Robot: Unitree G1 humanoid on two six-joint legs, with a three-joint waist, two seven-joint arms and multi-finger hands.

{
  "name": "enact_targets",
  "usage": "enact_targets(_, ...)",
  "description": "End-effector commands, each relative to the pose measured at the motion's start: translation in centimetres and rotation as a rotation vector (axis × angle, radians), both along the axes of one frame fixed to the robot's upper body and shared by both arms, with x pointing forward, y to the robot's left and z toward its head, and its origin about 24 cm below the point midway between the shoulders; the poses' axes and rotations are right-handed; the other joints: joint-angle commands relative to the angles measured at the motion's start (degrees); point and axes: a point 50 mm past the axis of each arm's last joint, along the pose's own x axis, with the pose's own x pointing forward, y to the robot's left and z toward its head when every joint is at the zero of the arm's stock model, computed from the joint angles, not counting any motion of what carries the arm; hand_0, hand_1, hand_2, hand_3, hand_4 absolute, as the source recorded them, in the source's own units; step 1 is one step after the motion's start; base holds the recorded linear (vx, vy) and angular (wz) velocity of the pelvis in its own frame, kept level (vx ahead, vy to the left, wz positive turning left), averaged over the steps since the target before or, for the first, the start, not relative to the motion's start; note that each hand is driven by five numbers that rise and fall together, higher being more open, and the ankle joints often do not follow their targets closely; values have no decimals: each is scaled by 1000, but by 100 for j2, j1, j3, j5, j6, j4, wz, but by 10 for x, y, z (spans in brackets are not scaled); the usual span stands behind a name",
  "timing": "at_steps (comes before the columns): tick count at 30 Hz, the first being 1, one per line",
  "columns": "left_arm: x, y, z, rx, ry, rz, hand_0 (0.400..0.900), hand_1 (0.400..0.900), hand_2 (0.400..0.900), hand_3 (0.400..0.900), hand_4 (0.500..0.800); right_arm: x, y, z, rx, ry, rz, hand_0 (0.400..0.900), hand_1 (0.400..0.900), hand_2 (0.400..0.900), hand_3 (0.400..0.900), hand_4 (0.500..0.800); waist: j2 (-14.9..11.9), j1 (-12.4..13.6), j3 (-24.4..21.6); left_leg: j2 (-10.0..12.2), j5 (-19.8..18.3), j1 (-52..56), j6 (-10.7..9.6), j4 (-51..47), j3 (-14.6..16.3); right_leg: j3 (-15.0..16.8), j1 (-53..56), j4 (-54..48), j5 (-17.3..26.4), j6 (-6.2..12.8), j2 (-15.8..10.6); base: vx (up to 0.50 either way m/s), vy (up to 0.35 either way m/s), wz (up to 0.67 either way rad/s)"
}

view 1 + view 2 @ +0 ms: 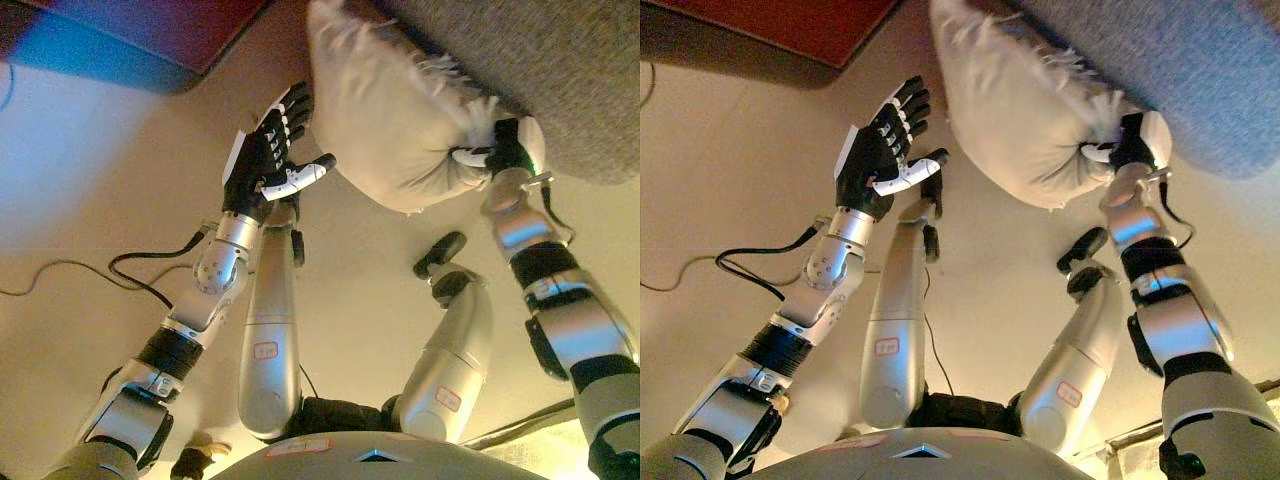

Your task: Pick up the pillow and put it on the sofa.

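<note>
A cream fringed pillow (385, 115) hangs off the floor against the front edge of the grey sofa (560, 70) at the upper right. My right hand (500, 148) is shut on the pillow's lower right corner, the cloth bunched in its fingers. My left hand (270, 150) is open, fingers straight and thumb out, just to the left of the pillow; I cannot tell whether its fingertips touch the cloth.
A dark red piece of furniture stands on the tan floor (90, 180) at the upper left. The sofa fills the upper right corner.
</note>
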Motion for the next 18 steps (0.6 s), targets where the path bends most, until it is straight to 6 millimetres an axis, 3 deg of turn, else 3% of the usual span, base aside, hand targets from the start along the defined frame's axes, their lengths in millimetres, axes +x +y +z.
enact_targets(1,-5,4,18,-53,-110,42,900,900,900,900,800,-14,2,57,-126,-417,-19,400,400,400,400,500,-70,-127,-13,386,-176,1287,-88,-675,-15,158,662,-1125,1086,192,-159,122,21,-11)
enact_targets(5,-9,23,-4,-119,6,121,900,900,900,900,800,-41,14,35,-208,-460,34,400,400,400,400,500,-239,-195,-361,436,-155,2277,-109,-1206,205,-64,1639,-1709,1190,258,-64,138,-2,-3)
enact_targets(9,-16,34,-23,-168,101,161,900,900,900,900,800,-58,12,29,-291,-484,71,400,400,400,400,500,-397,-190,-731,515,-87,3282,-164,-1811,392,-356,2703,-2425,1363,308,155,153,-42,5)
enact_targets(14,-29,37,-47,-206,231,208,900,900,900,900,800,-77,7,36,-488,-565,69,400,400,400,400,500,-607,-147,-1303,568,-53,4609,-165,-2587,688,-695,4009,-3246,1603,373,520,171,-64,1)
enact_targets(18,-42,39,-62,-194,287,232,900,900,900,900,800,-94,-5,47,-477,-653,49,400,400,400,400,500,-695,-213,-1799,478,1,5435,-85,-3156,912,-723,4603,-3653,1829,416,792,125,9,-17)
